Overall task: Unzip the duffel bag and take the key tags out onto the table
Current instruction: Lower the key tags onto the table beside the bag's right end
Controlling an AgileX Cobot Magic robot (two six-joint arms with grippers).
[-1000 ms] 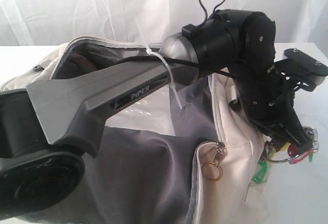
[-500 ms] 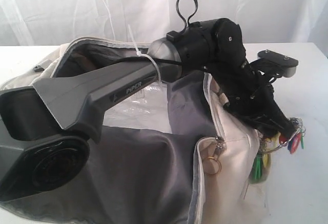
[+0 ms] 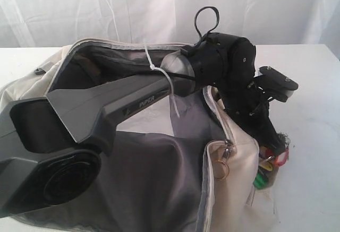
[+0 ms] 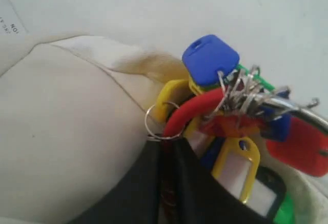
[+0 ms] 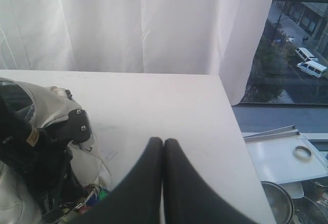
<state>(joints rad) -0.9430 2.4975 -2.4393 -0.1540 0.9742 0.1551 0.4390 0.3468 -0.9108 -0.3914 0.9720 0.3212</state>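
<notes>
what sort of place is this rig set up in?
Probably an upper-floor lab or office room. A plain white table stands against a white curtain, and the window beside it looks down on a street with vans.

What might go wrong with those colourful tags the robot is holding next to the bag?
The left gripper pinches only one edge of the bunch of bright plastic key tags, so they might slip. They hang close against the cream fabric duffel bag, so a ring might snag it.
</notes>
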